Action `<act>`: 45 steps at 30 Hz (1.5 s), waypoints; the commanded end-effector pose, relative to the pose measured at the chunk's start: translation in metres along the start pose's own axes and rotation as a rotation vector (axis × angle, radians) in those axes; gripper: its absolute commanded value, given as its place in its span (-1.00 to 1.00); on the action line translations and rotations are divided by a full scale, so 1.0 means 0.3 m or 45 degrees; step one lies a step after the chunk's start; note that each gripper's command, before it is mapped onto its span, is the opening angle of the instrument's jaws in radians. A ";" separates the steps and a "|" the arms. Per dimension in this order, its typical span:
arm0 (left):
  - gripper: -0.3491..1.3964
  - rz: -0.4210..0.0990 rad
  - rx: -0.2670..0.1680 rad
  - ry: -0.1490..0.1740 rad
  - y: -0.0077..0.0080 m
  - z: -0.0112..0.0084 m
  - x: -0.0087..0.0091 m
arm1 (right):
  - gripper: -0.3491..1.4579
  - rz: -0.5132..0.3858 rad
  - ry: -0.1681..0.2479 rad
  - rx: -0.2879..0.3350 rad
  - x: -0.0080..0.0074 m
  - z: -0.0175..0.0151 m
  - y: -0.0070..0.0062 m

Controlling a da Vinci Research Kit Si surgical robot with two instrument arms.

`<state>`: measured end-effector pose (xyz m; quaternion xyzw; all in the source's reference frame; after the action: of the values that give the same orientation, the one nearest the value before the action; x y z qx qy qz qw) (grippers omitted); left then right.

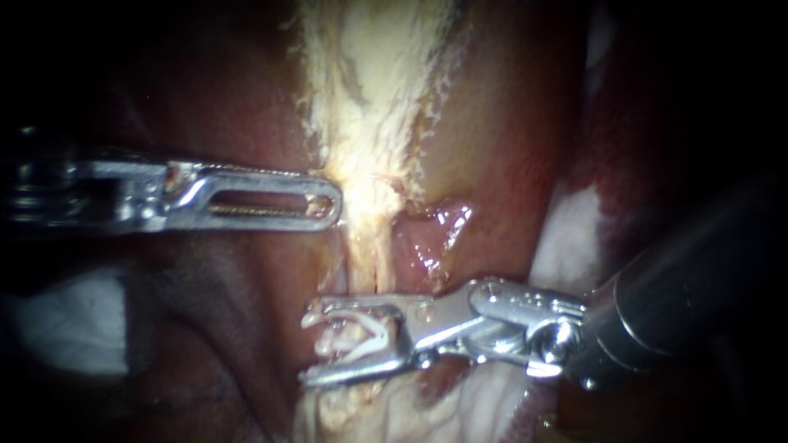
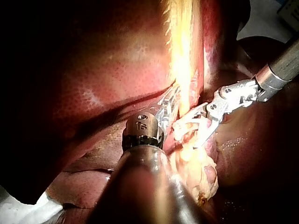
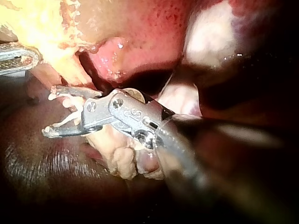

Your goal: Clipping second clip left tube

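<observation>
The left instrument (image 1: 324, 201) comes in from the left and lies flat and level. It has a long slot down its end, and small teeth show through the slot. Its round tip touches the edge of a pale, stringy strip of tissue (image 1: 369, 98) that runs down the middle of the endoscope view. I cannot tell if this instrument is holding the strip or only touching it. Red-brown liver (image 1: 238, 107) lies on both sides of the pale strip. The strip gets thin lower down and turns into a pale tube (image 1: 367, 267). The tube runs straight down to the right instrument (image 1: 308, 346), which comes in from the lower right on a thick dark shaft. Its two jaws stand wide apart, one above the other, and point to the left. A white clip (image 1: 371, 332) sits between them and touches both, so the jaws are holding the clip. The tube goes in between the jaws, and the clip's arms lie on either side of it, not pressed together. In the right wrist view the clip (image 3: 65, 122) shows white between the same jaws, and lumpy pale tissue (image 3: 124, 161) hangs just under the instrument. The two instruments are apart and do not touch.
</observation>
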<state>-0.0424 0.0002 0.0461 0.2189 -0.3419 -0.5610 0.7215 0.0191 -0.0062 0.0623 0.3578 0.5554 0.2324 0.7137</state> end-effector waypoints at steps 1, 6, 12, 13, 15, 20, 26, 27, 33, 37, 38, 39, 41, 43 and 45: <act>-1.00 0.000 -0.001 -0.001 0.0000 0.0000 0.0000 | 0.01 0.000 0.000 0.000 0.0000 0.000 -0.0001; -1.00 0.000 -0.001 0.000 0.0001 -0.0002 -0.0001 | 0.01 0.000 0.000 0.000 0.0001 0.000 -0.0001; -1.00 0.006 0.003 0.004 0.0002 -0.0025 -0.0011 | 0.01 0.000 0.000 0.000 0.0001 0.000 -0.0002; -1.00 0.006 0.004 0.005 0.0003 -0.0033 -0.0013 | 0.01 0.000 0.000 0.000 0.0001 0.000 -0.0002; -1.00 0.005 0.006 0.007 0.0003 -0.0047 -0.0016 | 0.02 0.000 0.000 0.000 0.0001 0.000 -0.0003; -1.00 0.003 0.014 0.015 -0.0001 -0.0083 -0.0026 | 0.02 0.000 0.000 0.001 0.0002 0.000 -0.0006; -1.00 0.002 0.013 0.015 -0.0009 -0.0095 -0.0025 | 0.02 0.000 0.000 0.002 0.0005 0.000 -0.0010; -1.00 0.002 0.013 0.015 -0.0010 -0.0095 -0.0024 | 0.02 0.000 0.000 0.002 0.0007 0.000 -0.0010; -1.00 0.002 0.013 0.015 -0.0010 -0.0097 -0.0024 | 0.01 0.002 0.000 0.004 0.0017 -0.001 -0.0018; -1.00 0.002 0.013 0.015 -0.0009 -0.0097 -0.0024 | 0.01 0.002 0.000 0.004 0.0017 -0.001 -0.0018; -1.00 0.002 0.013 0.015 -0.0009 -0.0097 -0.0024 | 0.01 0.002 0.000 0.004 0.0017 -0.001 -0.0018; -1.00 0.002 0.013 0.015 -0.0009 -0.0097 -0.0024 | 0.01 0.002 0.000 0.004 0.0017 -0.001 -0.0018; -1.00 0.002 0.014 0.015 -0.0009 -0.0097 -0.0024 | 0.01 0.002 0.000 0.004 0.0017 -0.001 -0.0018; -1.00 0.002 0.014 0.015 -0.0009 -0.0097 -0.0024 | 0.01 0.002 0.000 0.004 0.0017 -0.001 -0.0018; -1.00 0.002 0.014 0.015 -0.0009 -0.0098 -0.0024 | 0.01 0.002 0.000 0.004 0.0017 -0.001 -0.0018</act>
<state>-0.0405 0.0006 0.0437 0.2257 -0.3407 -0.5574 0.7227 0.0189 -0.0061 0.0615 0.3595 0.5554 0.2323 0.7129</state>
